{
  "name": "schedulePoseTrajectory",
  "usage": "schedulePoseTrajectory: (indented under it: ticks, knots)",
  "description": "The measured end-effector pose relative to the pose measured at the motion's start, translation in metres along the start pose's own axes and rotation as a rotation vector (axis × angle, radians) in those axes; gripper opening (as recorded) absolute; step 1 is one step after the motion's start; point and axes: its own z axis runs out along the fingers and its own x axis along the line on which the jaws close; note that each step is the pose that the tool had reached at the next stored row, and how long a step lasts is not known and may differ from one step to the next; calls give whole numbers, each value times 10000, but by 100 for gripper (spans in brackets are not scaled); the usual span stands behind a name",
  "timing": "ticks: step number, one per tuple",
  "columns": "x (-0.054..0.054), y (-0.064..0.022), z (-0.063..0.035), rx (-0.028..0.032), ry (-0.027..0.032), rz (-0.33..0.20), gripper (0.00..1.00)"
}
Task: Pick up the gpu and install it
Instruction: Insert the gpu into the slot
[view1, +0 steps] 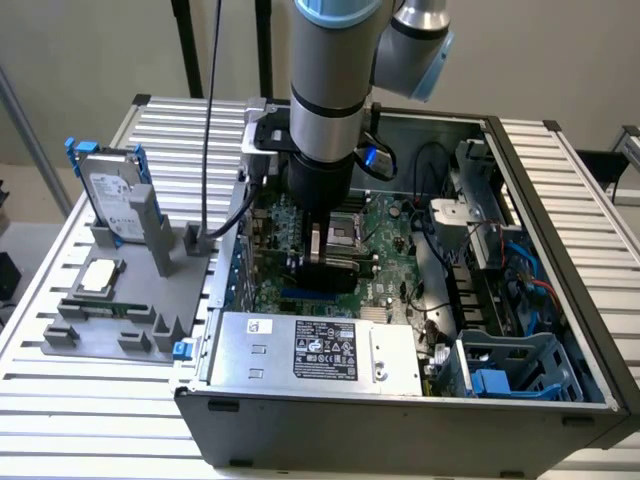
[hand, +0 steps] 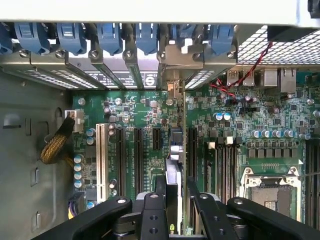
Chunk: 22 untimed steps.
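The one gpu (hand: 172, 170), clamped edge-on between the single gripper's (hand: 173, 205) narrowed fingers (hand: 152, 212), hangs over the motherboard (hand: 135, 105) slots inside the open computer case (view1: 400, 420), so installing is in hand and, I judge, calls for squaring its edge with one slot; one hard drive (view1: 108, 195) stands at the exterior view's far left

An open computer case (view1: 400, 425) lies on a slatted metal table (view1: 80, 430), its green motherboard (view1: 392, 218) exposed behind a silver power supply (view1: 310, 350). Beside the case, on the exterior view's left, a grey holder (view1: 95, 340) carries an upright hard drive (view1: 108, 195) and a processor (view1: 100, 275). Blue latches (hand: 110, 35) line the case's rear bay. A white slot (hand: 101, 160) sits well apart from the CPU socket (hand: 270, 195).
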Motion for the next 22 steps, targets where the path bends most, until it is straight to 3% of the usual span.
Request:
schedulePoseTrajectory:
  ticks: [3, 22]
  knots:
    - [1, 1, 14, 31, -2, -1, 27]
    - [19, 13, 30, 10, 45, -32, 27]
